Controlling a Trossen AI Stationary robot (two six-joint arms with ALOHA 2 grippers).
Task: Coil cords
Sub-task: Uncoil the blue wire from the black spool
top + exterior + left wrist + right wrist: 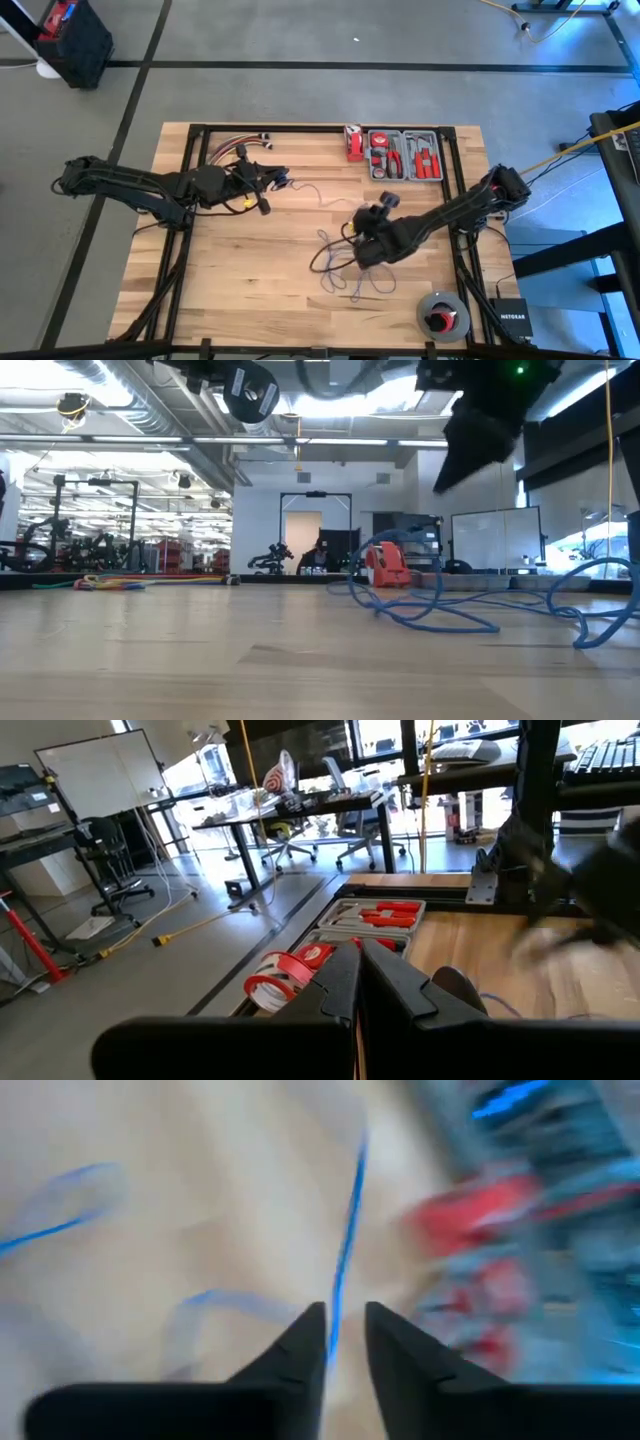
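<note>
Thin blue cord (345, 262) in loose loops on the wooden bench (250, 280), centre-right; right gripper (344, 1335) jaws slightly apart astride a strand; left gripper (358, 990) raised far-left, jaws together.

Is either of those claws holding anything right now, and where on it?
The right gripper has the thin blue cord running between its slightly parted fingers, partway along the strand; a firm hold cannot be told. The left gripper is shut on nothing visible.
</note>
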